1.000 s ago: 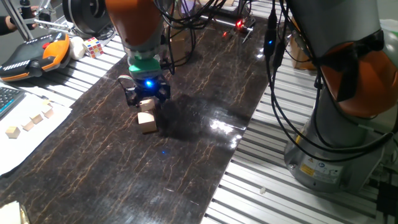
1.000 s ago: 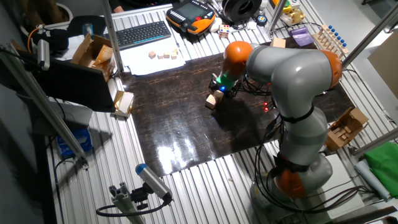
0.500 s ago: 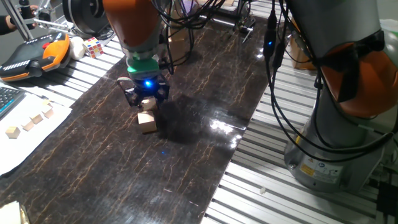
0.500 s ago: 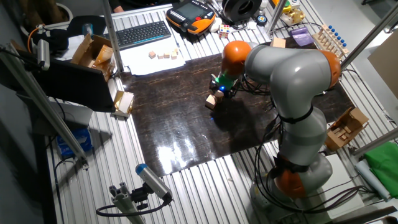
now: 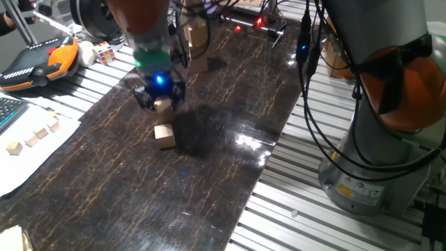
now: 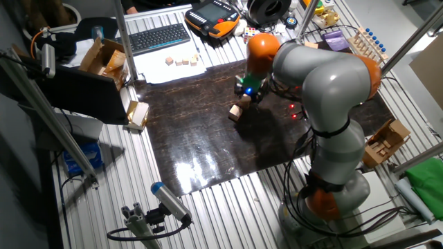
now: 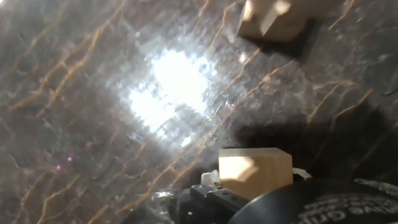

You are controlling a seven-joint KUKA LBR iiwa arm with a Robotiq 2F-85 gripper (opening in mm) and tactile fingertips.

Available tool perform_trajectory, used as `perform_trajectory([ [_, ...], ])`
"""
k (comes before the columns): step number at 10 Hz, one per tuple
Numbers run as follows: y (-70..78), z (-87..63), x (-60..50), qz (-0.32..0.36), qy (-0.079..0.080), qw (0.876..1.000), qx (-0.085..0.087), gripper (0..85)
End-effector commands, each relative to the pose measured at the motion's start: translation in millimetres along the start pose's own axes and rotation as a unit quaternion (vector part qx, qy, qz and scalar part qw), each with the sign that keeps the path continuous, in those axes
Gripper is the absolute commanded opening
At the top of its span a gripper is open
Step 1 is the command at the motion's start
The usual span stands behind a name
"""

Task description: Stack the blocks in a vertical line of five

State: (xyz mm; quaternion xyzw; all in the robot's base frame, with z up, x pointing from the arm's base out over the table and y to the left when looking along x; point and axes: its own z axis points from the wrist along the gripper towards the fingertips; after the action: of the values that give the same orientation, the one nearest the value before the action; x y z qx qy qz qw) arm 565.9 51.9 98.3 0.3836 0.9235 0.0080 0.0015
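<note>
The gripper (image 5: 162, 104) is hanging above the dark marbled counter (image 5: 209, 174) with its fingers closing on one pale wooden block (image 7: 255, 172), which is lifted clear of the surface; in the hand view this held block is sitting just in front of the gripper body. A second block (image 5: 165, 136) is lying on the counter just below and in front of the held one, apart from it, and a further block (image 5: 197, 33) is standing near the counter's far end. Beyond the counter's left edge, a Rubik's cube (image 5: 104, 51) is resting on the ribbed metal bench.
</note>
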Motion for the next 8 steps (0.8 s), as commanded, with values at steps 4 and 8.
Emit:
perform_trajectory([
  [4, -9.5, -56.5, -21.0, 0.022, 0.018, 1.000, -0.004, 30.0],
  [8, -25.7, -89.2, -37.6, 0.025, 0.028, 0.999, -0.003, 28.0],
])
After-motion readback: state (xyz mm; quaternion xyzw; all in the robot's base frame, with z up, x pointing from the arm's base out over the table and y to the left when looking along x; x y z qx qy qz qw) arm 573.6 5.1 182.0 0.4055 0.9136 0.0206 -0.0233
